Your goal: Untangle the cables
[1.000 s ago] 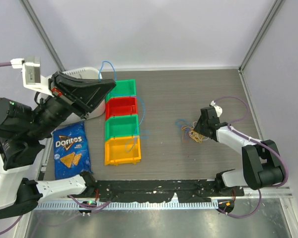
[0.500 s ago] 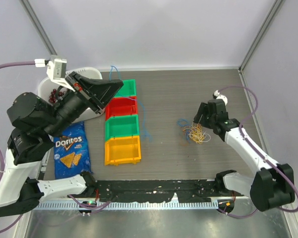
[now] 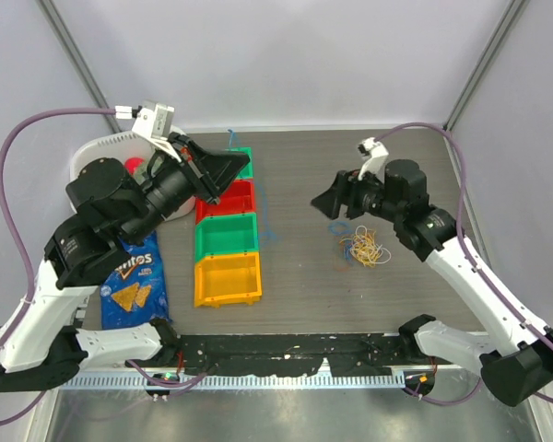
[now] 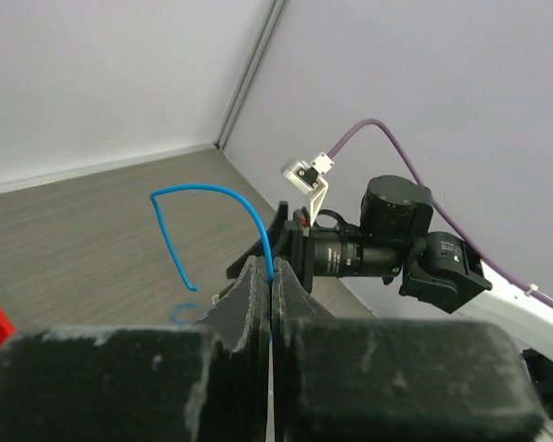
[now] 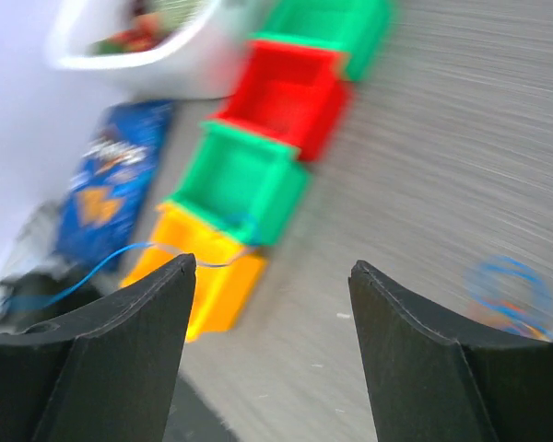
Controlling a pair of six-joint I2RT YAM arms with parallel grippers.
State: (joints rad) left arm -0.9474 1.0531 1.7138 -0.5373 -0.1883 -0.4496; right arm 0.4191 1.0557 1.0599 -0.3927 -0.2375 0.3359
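Note:
My left gripper is raised over the row of bins and shut on a thin blue cable, which arcs out from the closed fingertips. The blue cable trails down past the bins toward the table. A tangle of yellow and orange cables lies on the table at centre right, with a small blue loop beside it. My right gripper hovers up and left of the tangle, open and empty. In the right wrist view the gripper stands wide, and the blue loop is blurred at the right.
Four bins stand in a row: green, red, green, orange. A blue Doritos bag lies left of them. A white bowl sits at the back left, mostly behind my left arm.
The right gripper opened, let go of the tangle and rose up and to the left. The left arm swung right and forward with the blue cable still pinched.

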